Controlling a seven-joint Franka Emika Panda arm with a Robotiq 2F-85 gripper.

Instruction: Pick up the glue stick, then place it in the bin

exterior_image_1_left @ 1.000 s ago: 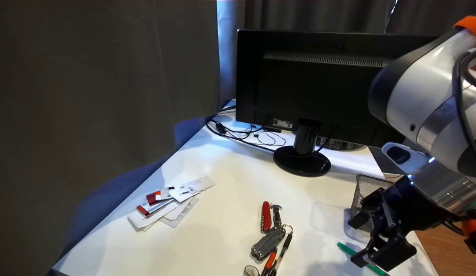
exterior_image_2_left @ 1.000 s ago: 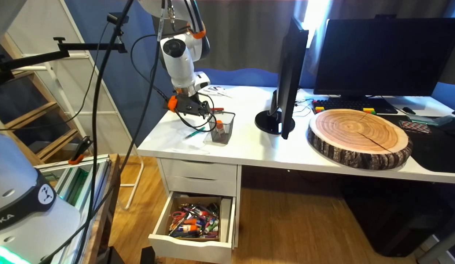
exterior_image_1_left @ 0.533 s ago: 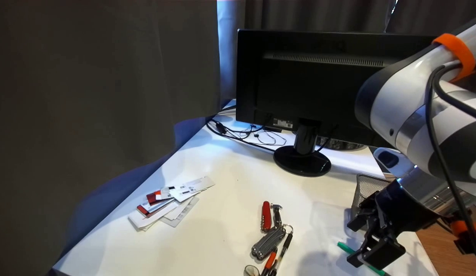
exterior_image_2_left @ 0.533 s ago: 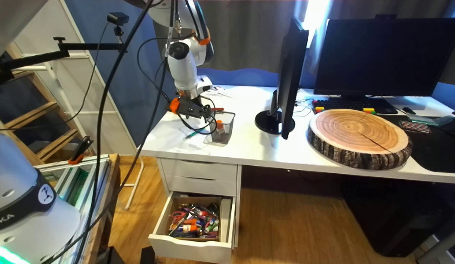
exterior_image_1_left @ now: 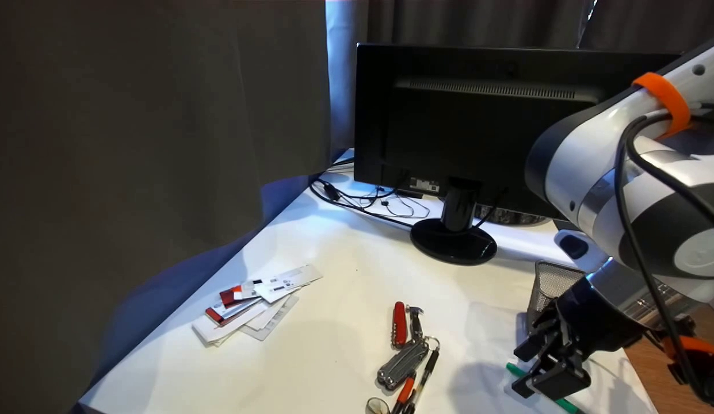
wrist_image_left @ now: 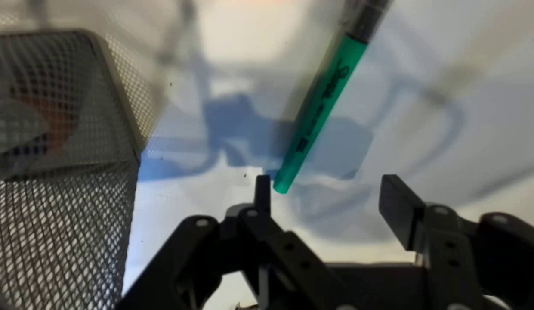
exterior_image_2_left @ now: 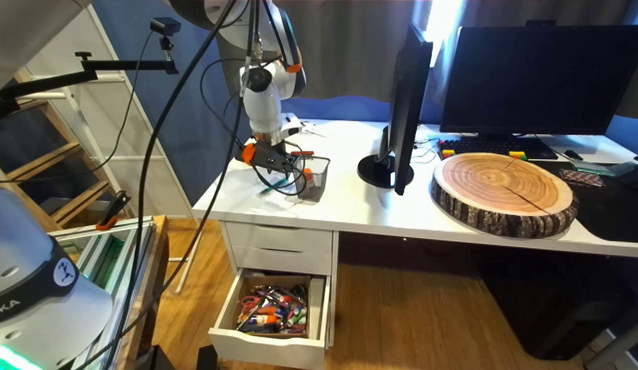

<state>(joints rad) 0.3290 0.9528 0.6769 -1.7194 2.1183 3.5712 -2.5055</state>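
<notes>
The marker (exterior_image_1_left: 515, 370), a slim green stick with dark lettering, lies flat on the white desk; it also shows in an exterior view (exterior_image_2_left: 271, 188) and the wrist view (wrist_image_left: 320, 112). Its far end looks dark; no orange-red end shows. My gripper (exterior_image_1_left: 528, 369) is open and empty above it. In the wrist view the fingertips (wrist_image_left: 327, 185) stand wide apart, with the stick's near end just inside the left one. The bin (wrist_image_left: 69, 241), a grey mesh cup, stands close to the gripper in both exterior views (exterior_image_1_left: 555, 279) (exterior_image_2_left: 312, 194).
An orange-topped item (exterior_image_2_left: 308, 176) is inside the bin. A red-handled tool (exterior_image_1_left: 399, 325), a grey multitool (exterior_image_1_left: 403, 365) and pens (exterior_image_1_left: 423, 376) lie nearby. Cards (exterior_image_1_left: 253, 305) lie farther off. A black monitor (exterior_image_1_left: 483, 132) stands behind. Cables hang along the arm.
My gripper has moved leftward and a little lower over the green stick in an exterior view. Its jaws look less open. The stick and the bin have not moved.
</notes>
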